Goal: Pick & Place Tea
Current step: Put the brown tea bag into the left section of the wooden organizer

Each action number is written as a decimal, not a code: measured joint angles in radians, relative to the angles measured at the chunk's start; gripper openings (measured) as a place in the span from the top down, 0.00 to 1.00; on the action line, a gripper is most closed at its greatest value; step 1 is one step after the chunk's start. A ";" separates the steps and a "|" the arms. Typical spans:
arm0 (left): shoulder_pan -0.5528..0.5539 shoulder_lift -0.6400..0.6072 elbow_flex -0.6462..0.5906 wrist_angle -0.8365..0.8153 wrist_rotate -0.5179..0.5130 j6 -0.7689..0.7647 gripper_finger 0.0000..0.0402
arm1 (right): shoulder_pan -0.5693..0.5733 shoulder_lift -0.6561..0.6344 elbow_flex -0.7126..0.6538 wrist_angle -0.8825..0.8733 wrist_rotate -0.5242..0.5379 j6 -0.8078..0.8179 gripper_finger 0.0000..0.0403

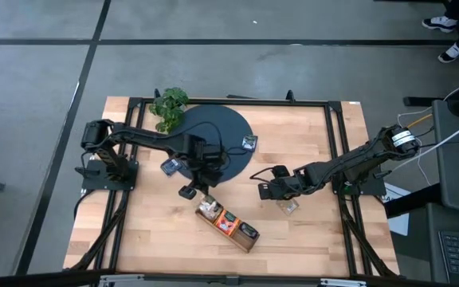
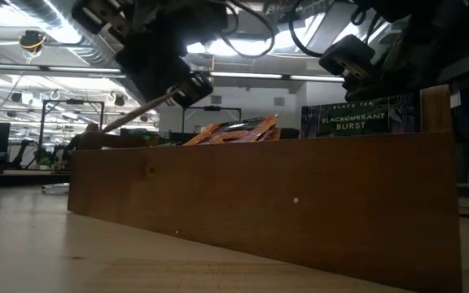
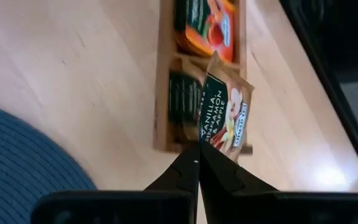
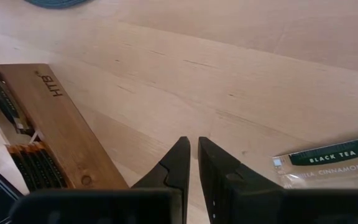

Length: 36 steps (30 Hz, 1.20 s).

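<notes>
My left gripper hangs over the wooden tray, above its end compartment, shut on a beige tea sachet. That compartment holds sachets standing on edge, the middle one orange sachets, the third dark ones. My right gripper hovers shut just above the bare table, right of the tray. A beige-green sachet lies flat beside it. One sachet lies on the dark round mat, and another lies at the mat's left edge. My left gripper pinches the beige sachet by one corner between its two fingertips, coming from above and pointing down. The sachet is lifted clear and hangs slanting below the fingers, over the tray's end compartment; in the low view it shows edge-on.
A leafy green plant stands at the mat's far left edge. Black frame rails run along the table's sides. Bare wood lies between the tray and the right gripper and along the near edge. A person's shoes show on the floor, far right.
</notes>
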 joint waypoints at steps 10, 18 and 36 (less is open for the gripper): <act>-0.030 0.000 0.000 0.021 0.047 -0.042 0.99 | 0.000 0.000 0.000 -0.003 0.000 -0.002 0.91; -0.046 0.000 0.000 0.039 0.039 -0.029 0.99 | 0.000 0.000 0.000 -0.003 0.000 -0.002 0.91; -0.058 0.045 0.000 0.041 -0.008 0.006 0.97 | 0.000 0.000 0.000 0.002 -0.001 -0.002 0.91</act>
